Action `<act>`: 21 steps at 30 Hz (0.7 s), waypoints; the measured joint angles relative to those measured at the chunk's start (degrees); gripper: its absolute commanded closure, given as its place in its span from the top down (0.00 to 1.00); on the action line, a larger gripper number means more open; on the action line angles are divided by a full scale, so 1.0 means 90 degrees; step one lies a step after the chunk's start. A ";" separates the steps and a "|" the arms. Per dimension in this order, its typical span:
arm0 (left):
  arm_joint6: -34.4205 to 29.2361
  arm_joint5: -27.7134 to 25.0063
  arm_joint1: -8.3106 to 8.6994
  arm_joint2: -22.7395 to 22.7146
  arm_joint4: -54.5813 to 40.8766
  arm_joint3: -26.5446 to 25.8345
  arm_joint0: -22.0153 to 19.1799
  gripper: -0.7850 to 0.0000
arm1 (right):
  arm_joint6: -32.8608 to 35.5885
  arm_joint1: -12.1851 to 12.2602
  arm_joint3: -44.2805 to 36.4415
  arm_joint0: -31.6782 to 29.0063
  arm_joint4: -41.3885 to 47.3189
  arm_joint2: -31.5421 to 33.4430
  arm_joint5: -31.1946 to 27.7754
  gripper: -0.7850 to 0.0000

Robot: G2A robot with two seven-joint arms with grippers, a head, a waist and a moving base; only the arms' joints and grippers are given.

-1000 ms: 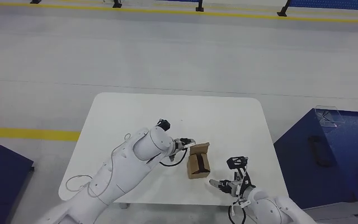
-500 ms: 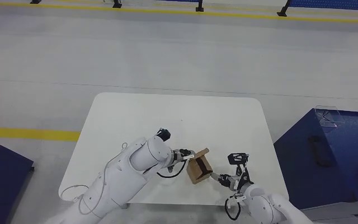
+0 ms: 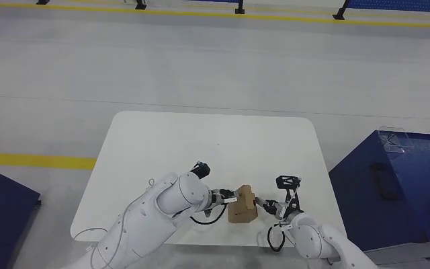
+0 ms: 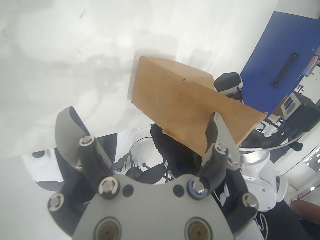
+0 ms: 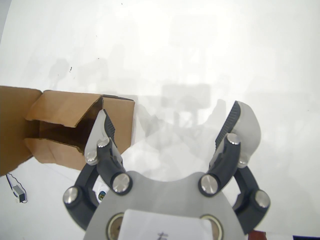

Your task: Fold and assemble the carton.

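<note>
The carton (image 3: 242, 205) lies on its side near the front edge of the tabletop (image 3: 201, 141), between the two grippers, its open end facing the right arm. The left gripper (image 4: 140, 114) is spread wide and holds nothing. One finger (image 4: 217, 131) overlaps the carton's lower panel; I cannot tell whether it presses on it. The right gripper (image 5: 172, 116) is also spread wide and holds nothing, with one finger (image 5: 102, 126) at the mouth of the carton beside the loose flaps. Little room is left between the carton and the front edge, while bare tabletop stretches behind and to both sides. A second ago the carton stood more upright and farther from that edge. The right gripper was then already close beside it.
</note>
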 measured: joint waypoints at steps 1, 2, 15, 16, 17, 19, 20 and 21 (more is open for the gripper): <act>-0.0021 -0.0018 -0.0010 0.0035 -0.0004 0.0034 -0.0011 1.00 | 0.0032 -0.0015 0.0026 0.0024 0.0037 -0.0010 -0.0031 1.00; -0.0033 -0.0031 -0.0018 0.0060 -0.0007 0.0074 -0.0027 1.00 | 0.0057 -0.0024 0.0046 0.0041 0.0053 -0.0011 -0.0055 1.00; -0.0135 -0.0060 -0.0169 0.0314 -0.0104 0.0679 -0.0332 1.00 | 0.0385 -0.0055 0.0075 -0.0041 0.1096 0.0825 -0.0335 1.00; -0.0149 -0.0067 -0.0174 0.0328 -0.0104 0.0696 -0.0344 1.00 | 0.0530 -0.0039 0.0045 -0.0093 0.1202 0.0935 -0.0504 1.00; -0.0157 -0.0068 -0.0178 0.0338 -0.0103 0.0705 -0.0351 1.00 | 0.0653 -0.0024 0.0012 -0.0141 0.1236 0.1004 -0.0654 1.00; -0.0193 -0.0057 -0.0186 0.0365 -0.0100 0.0731 -0.0369 1.00 | 0.0900 0.0008 -0.0104 -0.0273 0.1288 0.1136 -0.1019 1.00; -0.0213 -0.0053 -0.0188 0.0377 -0.0097 0.0744 -0.0380 1.00 | 0.0969 0.0017 -0.0170 -0.0338 0.1332 0.1184 -0.1178 1.00; -0.0227 -0.0052 -0.0191 0.0384 -0.0096 0.0755 -0.0391 1.00 | 0.1026 0.0026 -0.0233 -0.0407 0.1366 0.1227 -0.1322 1.00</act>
